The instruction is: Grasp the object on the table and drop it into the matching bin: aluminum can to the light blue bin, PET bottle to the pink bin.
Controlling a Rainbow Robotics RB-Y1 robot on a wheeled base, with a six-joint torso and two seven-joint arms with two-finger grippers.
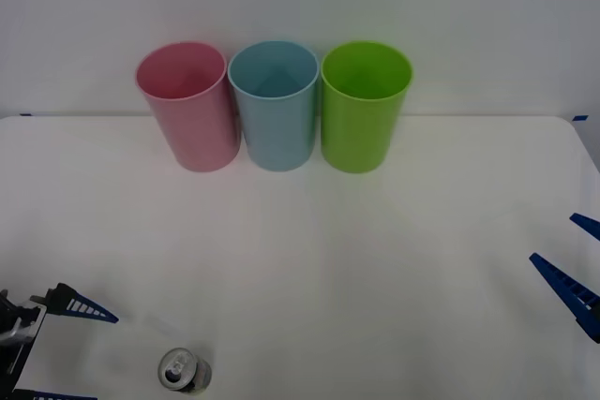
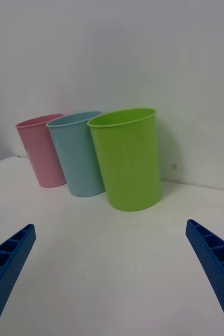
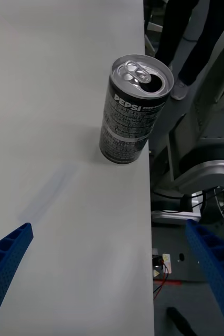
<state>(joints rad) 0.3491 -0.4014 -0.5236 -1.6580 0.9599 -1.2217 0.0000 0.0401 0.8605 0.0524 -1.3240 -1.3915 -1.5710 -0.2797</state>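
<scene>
The aluminum can, dark with a silver pull-tab top, stands upright at the very front edge of the white table. My left gripper is open just to its left, fingers apart and level with it. In the left wrist view the can stands ahead of the open left gripper, not between the fingers. The pink bin and light blue bin stand side by side at the table's back. My right gripper waits open at the right edge, holding nothing.
A lime green bin stands right of the light blue one. The right wrist view looks at the green bin, light blue bin and pink bin. Past the table edge by the can are robot parts and cables.
</scene>
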